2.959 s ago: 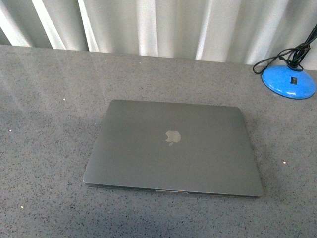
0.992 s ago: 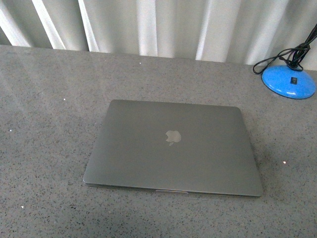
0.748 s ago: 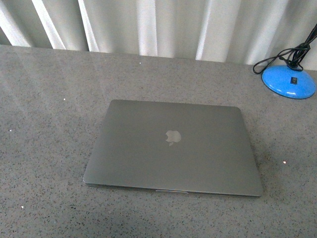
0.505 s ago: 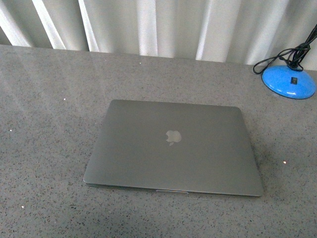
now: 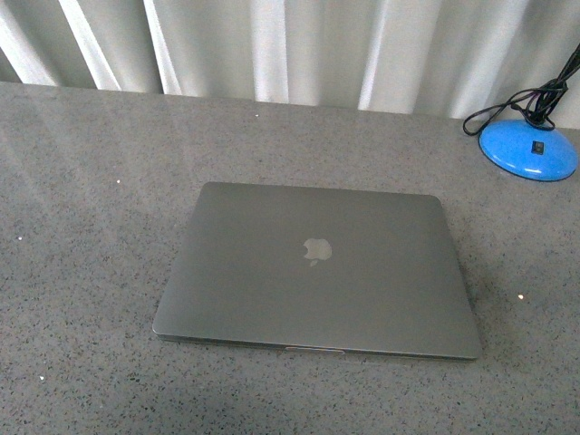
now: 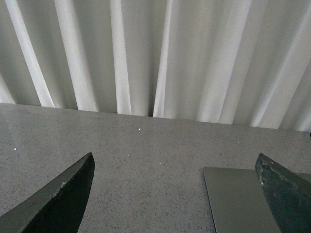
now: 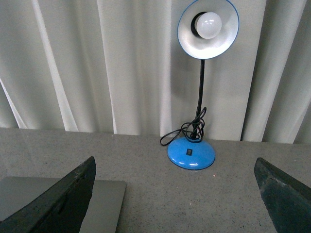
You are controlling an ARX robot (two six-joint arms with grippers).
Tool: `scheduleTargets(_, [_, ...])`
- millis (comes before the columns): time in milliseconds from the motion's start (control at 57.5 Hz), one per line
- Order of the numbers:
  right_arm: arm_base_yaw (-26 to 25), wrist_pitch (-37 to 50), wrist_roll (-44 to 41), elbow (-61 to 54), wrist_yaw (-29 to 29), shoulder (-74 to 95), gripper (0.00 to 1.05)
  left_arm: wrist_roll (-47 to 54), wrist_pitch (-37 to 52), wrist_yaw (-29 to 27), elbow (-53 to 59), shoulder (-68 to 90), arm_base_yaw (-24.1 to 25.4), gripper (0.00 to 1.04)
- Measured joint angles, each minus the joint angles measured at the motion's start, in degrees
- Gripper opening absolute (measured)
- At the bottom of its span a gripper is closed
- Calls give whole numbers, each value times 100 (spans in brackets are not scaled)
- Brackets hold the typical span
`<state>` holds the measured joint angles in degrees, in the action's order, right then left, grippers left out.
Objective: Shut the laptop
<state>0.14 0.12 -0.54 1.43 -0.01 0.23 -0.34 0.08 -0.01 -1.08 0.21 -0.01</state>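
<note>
The laptop (image 5: 317, 270) lies shut, flat on the grey table (image 5: 91, 181) — the left gripper (image 6: 177, 194) & right gripper (image 7: 175, 194) both spread wide, touching nothing. Blue lamp (image 7: 194, 97) at back right.

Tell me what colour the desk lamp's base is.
Bright blue: the lamp base shows best in the right wrist view.

Laptop (image 5: 317, 272) lid showing smooth matt grey metal; table (image 5: 91, 181) looking like speckled grey stone, slightly glossy; curtain (image 5: 272, 45) hanging as soft white cloth; lamp (image 7: 191, 153) base shining glossy blue; gripper fingers (image 6: 63, 194) looking dull dark, rough-edged
</note>
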Motion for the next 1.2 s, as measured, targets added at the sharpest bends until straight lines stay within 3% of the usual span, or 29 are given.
scheduleTargets(1201, [0,0,0,0,0,0,95,0,-2,0,0,0,0,98])
